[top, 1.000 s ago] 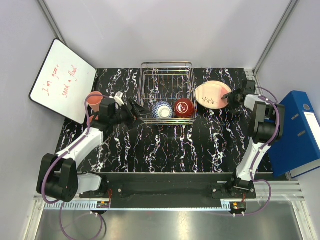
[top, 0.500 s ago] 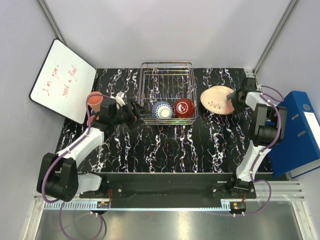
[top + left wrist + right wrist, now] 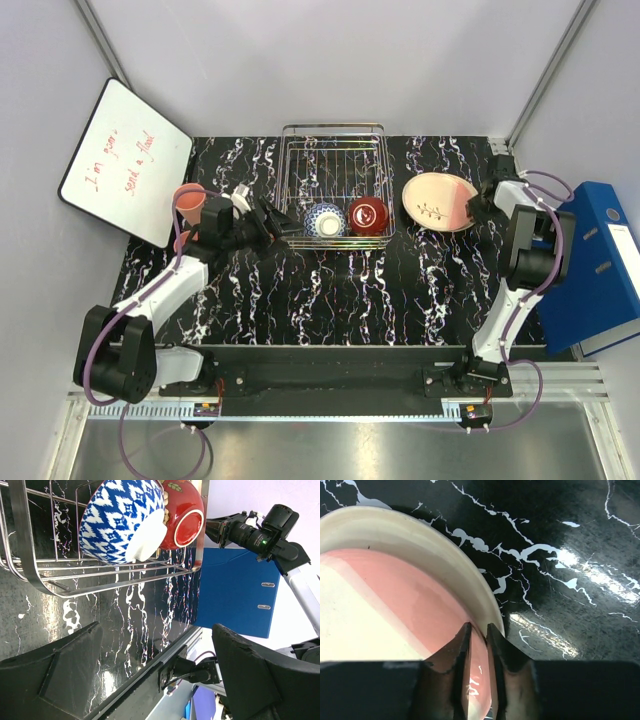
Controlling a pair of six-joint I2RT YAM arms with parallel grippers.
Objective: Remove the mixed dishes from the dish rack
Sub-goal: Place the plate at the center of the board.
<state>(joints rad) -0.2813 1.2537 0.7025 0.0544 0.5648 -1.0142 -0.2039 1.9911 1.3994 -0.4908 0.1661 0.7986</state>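
Black marble tabletop (image 3: 330, 290) fills your workspace, with a whiteboard (image 3: 125, 160) leaning at the far left and a blue binder (image 3: 595, 270) standing off the right edge. Your right gripper (image 3: 476, 629) is clenched on the rim of the pink-edged plate (image 3: 438, 200); the wrist view shows the two fingers almost together with the rim between them. The plate reaches out to the left of that gripper, outside the dish rack (image 3: 285, 180) and near its right side. You cannot tell whether the plate touches the table. Your left gripper (image 3: 283, 224) is spread wide and holds nothing, poised at the rack's near left corner. Just ahead of it, inside the rack, the blue-white patterned bowl (image 3: 125, 520) leans against the red bowl (image 3: 185, 520). A salmon-pink cup (image 3: 189, 203) stands on the table behind that gripper, beside the left arm.
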